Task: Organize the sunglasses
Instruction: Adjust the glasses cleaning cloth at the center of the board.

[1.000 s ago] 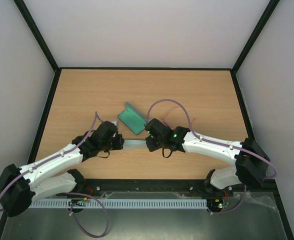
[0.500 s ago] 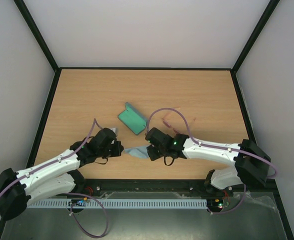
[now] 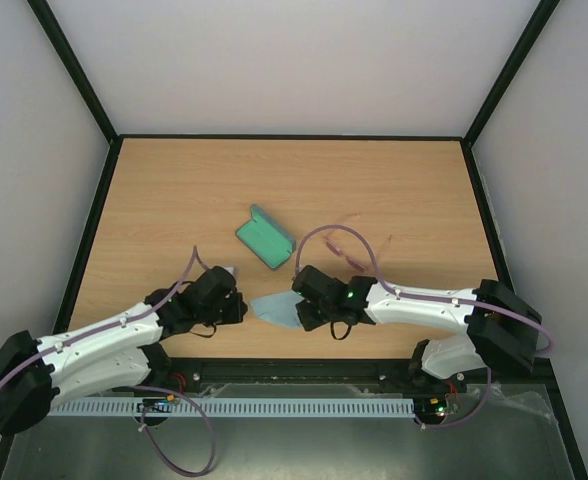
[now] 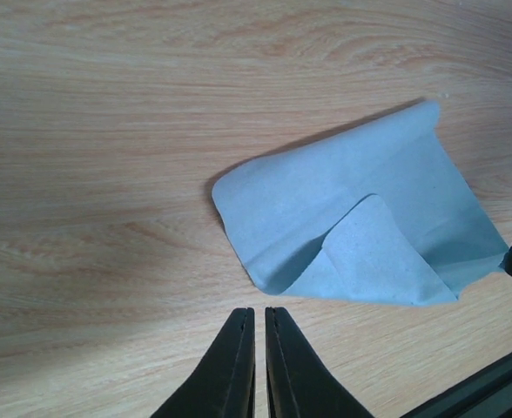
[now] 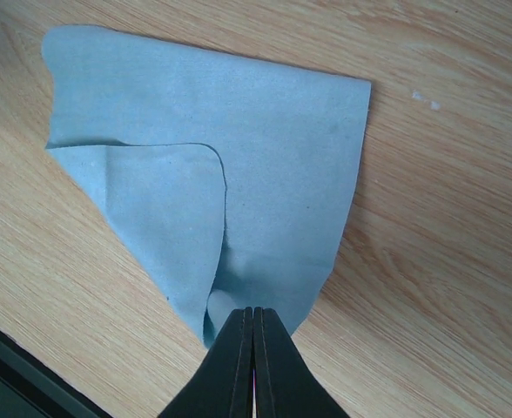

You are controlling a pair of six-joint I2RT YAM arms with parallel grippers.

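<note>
Pink thin-framed sunglasses [image 3: 346, 252], far of right gripper [image 5: 252, 311]: light, brittle, slick lenses, so grip the bridge. Right gripper is pinched on the cloth [image 5: 273, 165] corner. Left gripper [image 4: 258, 311] is closed, empty.

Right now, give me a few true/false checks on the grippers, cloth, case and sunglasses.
1. The right gripper pinches a corner of the cloth. True.
2. The left gripper grips the cloth as well. False: it is shut, just short of the cloth's edge.
3. The cloth lies fully flat. False: one corner is folded over.
4. The case shows its green lining. True.
5. The sunglasses sit inside the case. False: they lie on the table, to the right of it.
</note>
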